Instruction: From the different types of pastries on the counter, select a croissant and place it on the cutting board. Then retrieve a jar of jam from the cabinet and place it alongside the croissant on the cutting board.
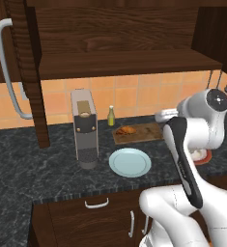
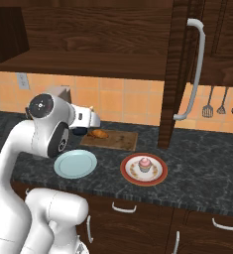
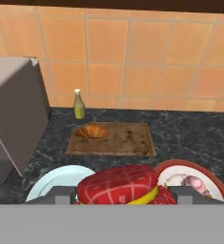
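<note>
Carrying the jar of jam point(image 3: 119, 185), judging from the hand view: a red checked lid with a yellow rim is sitting right between the two dark fingertips, so the gripper point(image 3: 120, 196) is clenching on it. The jar's dark body is hidden below the lid.

The small golden-brown crescent croissant point(image 1: 126, 130) is already lying on the flat medium-brown wooden cutting board point(image 1: 146, 131), at its end nearer the slim yellow-green bottle with a white cap point(image 1: 111, 116). First step is reading as done; second step is in hand.

The dark-brown wood-grain wall cabinet point(image 1: 115, 34) is standing open, with its long curved grey handle point(image 1: 8, 72) swung out to the side.

The hand is hovering above the dark marbled stone counter point(image 1: 33, 164), over the round light-blue plate point(image 1: 130, 162) and the round red plate point(image 2: 144, 168) holding a pink-topped cupcake point(image 2: 145, 164).

Next move, as a judgement: advancing the hand forward over the board's bare half, beside the croissant without touching it, lowering until the jar is resting flat, then releasing. The tall grey coffee machine point(image 1: 84, 128) is standing close on one side.
</note>
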Motion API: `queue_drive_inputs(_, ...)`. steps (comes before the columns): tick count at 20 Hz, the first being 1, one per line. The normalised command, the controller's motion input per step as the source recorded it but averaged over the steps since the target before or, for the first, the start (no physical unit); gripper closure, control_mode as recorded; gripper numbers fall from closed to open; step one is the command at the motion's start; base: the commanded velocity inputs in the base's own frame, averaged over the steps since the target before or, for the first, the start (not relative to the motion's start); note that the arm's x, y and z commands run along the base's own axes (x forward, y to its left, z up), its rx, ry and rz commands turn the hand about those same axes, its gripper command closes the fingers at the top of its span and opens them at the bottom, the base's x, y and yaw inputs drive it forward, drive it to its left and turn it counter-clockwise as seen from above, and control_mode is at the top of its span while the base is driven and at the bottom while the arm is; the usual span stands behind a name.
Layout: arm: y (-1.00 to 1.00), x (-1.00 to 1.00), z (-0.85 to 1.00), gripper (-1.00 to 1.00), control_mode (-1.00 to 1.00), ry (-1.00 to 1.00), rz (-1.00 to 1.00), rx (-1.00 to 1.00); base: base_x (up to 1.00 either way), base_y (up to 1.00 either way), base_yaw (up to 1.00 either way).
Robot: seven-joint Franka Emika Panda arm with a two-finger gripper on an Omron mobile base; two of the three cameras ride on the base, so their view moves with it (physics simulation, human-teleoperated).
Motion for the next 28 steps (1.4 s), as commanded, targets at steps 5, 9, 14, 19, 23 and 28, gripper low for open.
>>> queue_drive_inputs(5, -0.01, 0.47, -0.34, 1.0, -1.0, 0.0, 0.0, 0.0, 0.0, 0.0, 0.0)
queue_drive_inputs(9, -0.06, 0.33, -0.42, 1.0, -1.0, 0.0, -0.01, 0.0, 0.0, 0.0, 0.0)
queue_drive_inputs(14, -0.09, 0.29, -0.44, 1.0, -1.0, -0.08, -0.02, 0.01, 0.0, 0.0, 0.0)
queue_drive_inputs(19, 0.0, 0.33, -0.29, 1.0, -1.0, -0.08, -0.03, 0.0, 0.0, 0.0, 0.0)
queue_drive_inputs(23, 0.0, 0.34, -0.1, 1.0, -1.0, 0.0, -0.03, 0.0, 0.0, 0.0, 0.0)
queue_drive_inputs(28, -0.06, 0.07, -0.15, 1.0, -1.0, 0.0, -0.02, 0.01, 0.0, 0.0, 0.0)
